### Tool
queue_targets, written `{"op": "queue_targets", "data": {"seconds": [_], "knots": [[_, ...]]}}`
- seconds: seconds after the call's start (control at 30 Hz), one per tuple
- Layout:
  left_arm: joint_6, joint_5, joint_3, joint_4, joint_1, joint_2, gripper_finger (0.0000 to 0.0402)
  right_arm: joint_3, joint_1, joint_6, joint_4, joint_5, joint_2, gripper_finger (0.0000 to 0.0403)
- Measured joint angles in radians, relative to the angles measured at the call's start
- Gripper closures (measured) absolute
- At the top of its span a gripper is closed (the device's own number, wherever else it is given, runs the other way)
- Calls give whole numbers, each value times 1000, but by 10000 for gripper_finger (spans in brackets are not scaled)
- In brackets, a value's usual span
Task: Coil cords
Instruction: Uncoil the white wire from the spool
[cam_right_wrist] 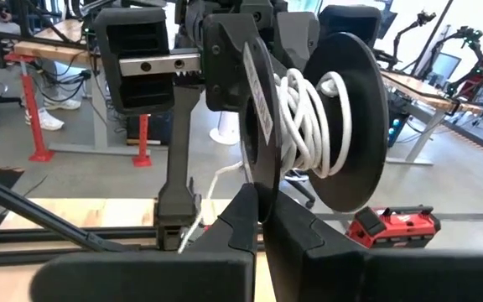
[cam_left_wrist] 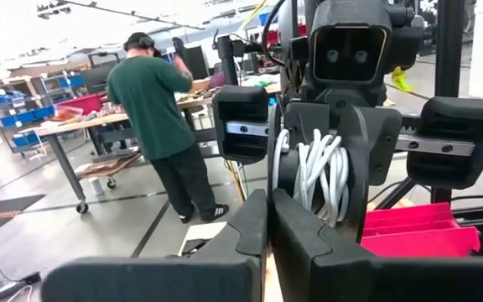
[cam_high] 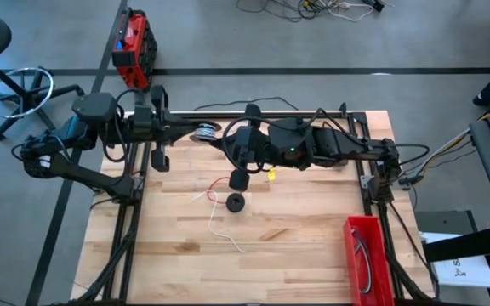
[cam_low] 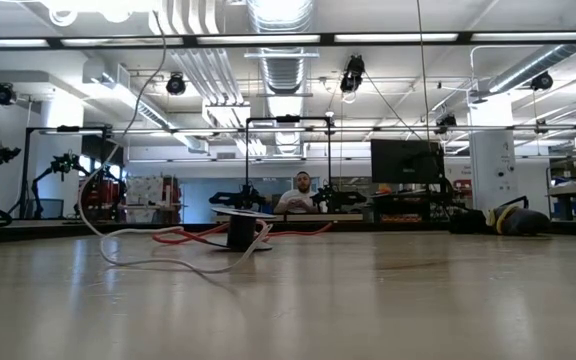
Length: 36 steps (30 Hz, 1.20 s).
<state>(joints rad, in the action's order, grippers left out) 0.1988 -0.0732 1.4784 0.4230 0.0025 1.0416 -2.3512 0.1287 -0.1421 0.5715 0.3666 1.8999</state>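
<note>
A red bin [cam_high: 368,253] stands on the near right part of the wooden tabletop [cam_high: 296,229], and inside it lies a dark looped cord [cam_high: 362,259]. A second red box [cam_high: 132,40] sits on the floor beyond the far left corner; its content I cannot tell.

Both arms meet over the far middle of the tabletop. The right gripper [cam_right_wrist: 262,220] has its fingers pressed together on the edge of a black spool [cam_right_wrist: 342,117], and the white cord [cam_right_wrist: 309,113] is wound on this spool in many turns. The left gripper [cam_left_wrist: 268,222] faces the same spool from the other side, fingers together; whether they pinch something, I cannot tell. In the left wrist view the white turns show between the two flanges.

The high view shows a second black spool [cam_high: 236,201] standing on the tabletop, with a loose white cord [cam_high: 224,231] trailing toward the near edge and a red cord [cam_high: 219,184] just beside it. The low view shows the same spool with the red cord behind it, and a seated person [cam_low: 299,194] far in the room. The left wrist view shows another person [cam_left_wrist: 162,117] standing at a bench.
</note>
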Motion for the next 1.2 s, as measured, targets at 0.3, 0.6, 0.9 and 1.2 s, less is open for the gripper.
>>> {"op": "queue_targets", "data": {"seconds": [0.3, 0.6, 0.9, 1.2], "knots": [[-50, -15, -2, 12, 0, -26, 401, 0, 0, 26, 18, 52, -8, 311], [-70, -16, -4, -8, 0, -22, 401, -2, 0, -3, 3, 70, 13, 221], [-111, -17, -84, -209, 0, -57, 401, -2, 0, 106, 12, 63, 47, 208], [-152, -19, -337, -620, 0, -129, 402, -2, 3, 127, -160, 53, 83, 227]]}}
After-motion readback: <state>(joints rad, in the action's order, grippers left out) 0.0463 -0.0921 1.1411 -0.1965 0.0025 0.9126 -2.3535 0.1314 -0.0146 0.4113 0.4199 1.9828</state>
